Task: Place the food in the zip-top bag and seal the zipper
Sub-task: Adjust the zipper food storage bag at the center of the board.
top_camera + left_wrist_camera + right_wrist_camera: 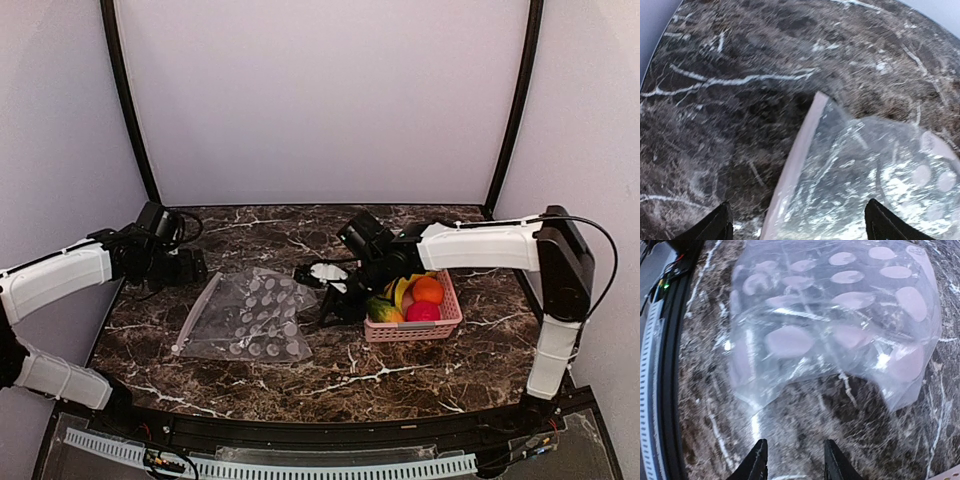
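The zip-top bag lies flat on the marble table, clear with pale oval dots. The zipper runs along its left edge. The food sits in a pink lattice basket: an orange, a red-pink ball, a green pepper and a yellow piece. My left gripper is open and empty just beyond the bag's far left corner. In the left wrist view the zipper lies between the open fingers of this gripper. My right gripper is open and empty between bag and basket. In its wrist view this gripper is just short of the bag.
The basket stands right of the bag, close to my right arm's wrist. A black rail runs along the table's near edge. Plain walls close in the back and both sides.
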Robot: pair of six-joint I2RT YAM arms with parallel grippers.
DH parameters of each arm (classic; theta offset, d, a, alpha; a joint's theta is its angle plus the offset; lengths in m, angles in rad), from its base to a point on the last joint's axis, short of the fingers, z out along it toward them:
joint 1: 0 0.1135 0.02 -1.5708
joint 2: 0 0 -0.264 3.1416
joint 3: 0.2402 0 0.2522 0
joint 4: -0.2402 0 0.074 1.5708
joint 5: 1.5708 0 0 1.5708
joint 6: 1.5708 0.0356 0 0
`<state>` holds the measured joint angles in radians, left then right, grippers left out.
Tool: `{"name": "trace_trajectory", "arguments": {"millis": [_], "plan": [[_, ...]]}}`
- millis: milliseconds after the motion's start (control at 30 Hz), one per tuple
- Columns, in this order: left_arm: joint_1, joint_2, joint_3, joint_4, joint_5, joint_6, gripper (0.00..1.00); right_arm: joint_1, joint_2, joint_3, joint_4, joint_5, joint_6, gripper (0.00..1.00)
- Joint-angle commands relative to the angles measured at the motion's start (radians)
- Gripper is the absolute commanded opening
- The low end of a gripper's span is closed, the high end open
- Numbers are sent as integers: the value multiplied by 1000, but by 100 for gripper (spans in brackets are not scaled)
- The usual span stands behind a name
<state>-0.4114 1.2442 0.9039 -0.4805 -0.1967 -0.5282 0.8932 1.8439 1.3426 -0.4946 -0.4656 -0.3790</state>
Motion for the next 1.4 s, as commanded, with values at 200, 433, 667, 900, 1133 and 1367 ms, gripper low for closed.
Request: {"name": "trace_trajectory", "arguments": {"millis": [200, 433, 667, 900, 1133, 1367], "plan": [[45, -129, -256, -33, 9, -102, 89, -90, 439, 561, 20, 329, 114, 38], [43, -259, -389, 123, 224, -82, 83, -197, 496, 780, -73, 258, 155, 48], [45, -250, -244, -99, 14, 6, 81, -203, 138, 428, -33, 73, 142, 52], [56, -131, -287, 23, 141, -94, 83, -197, -173, 157, -54, -35, 101, 52], [56, -67, -372, 237, 279, -194, 84, -137, -307, -40, -108, -126, 3, 48], [-38, 28, -398, 470, 504, -254, 73, -57, -226, -105, -102, -110, -7, 43]]}}
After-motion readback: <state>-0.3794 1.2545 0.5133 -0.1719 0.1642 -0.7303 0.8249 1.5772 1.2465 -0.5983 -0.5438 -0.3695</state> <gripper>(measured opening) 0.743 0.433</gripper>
